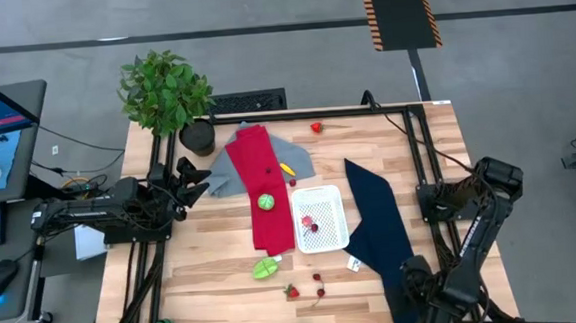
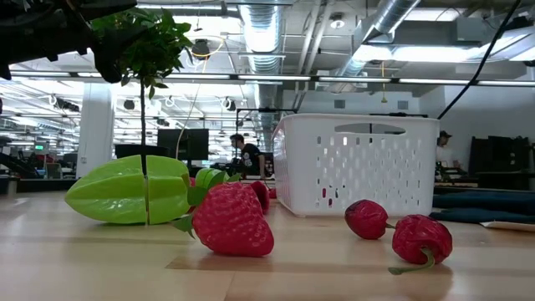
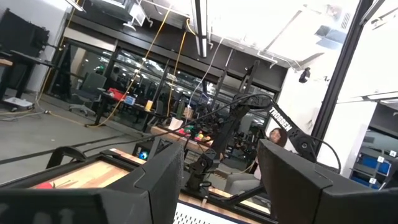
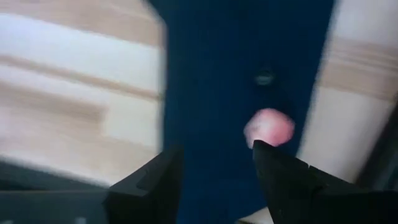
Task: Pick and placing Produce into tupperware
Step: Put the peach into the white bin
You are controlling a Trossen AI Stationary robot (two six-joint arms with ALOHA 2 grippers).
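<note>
Produce: small toy pieces, scattered. Two reddish pieces lie inside the tupperware (image 1: 336, 204), the white tub at mid-worktop (image 1: 215, 276) between the red cloth (image 1: 257, 153) and the navy cloth (image 1: 377, 226). A round green piece (image 1: 266, 201) sits on the red cloth. A green starfruit (image 1: 265, 269), a strawberry (image 1: 292, 291) and two cherries (image 1: 317, 277) lie on bare wood near the tub's front. A pink piece (image 4: 268, 127) lies on the navy cloth, just ahead of the right gripper (image 4: 214, 152), which hangs over that cloth at the worktop's near right, jaws apart and empty. The left gripper (image 3: 221, 149) waits at the left edge by the plant (image 1: 166, 89), jaws parted, holding nothing. Step in hand, as judged: taking up the pink piece. Handling: shift the jaws so that the piece sits midway between them, not off toward one finger. Descend only until the tips flank it. The cloth may be pinched along with it, so close at the piece's middle, above the fabric. It looks rounded and may roll, so close slowly. Lift straight, carry it over the tub wall, and release low above the dotted base.
</note>
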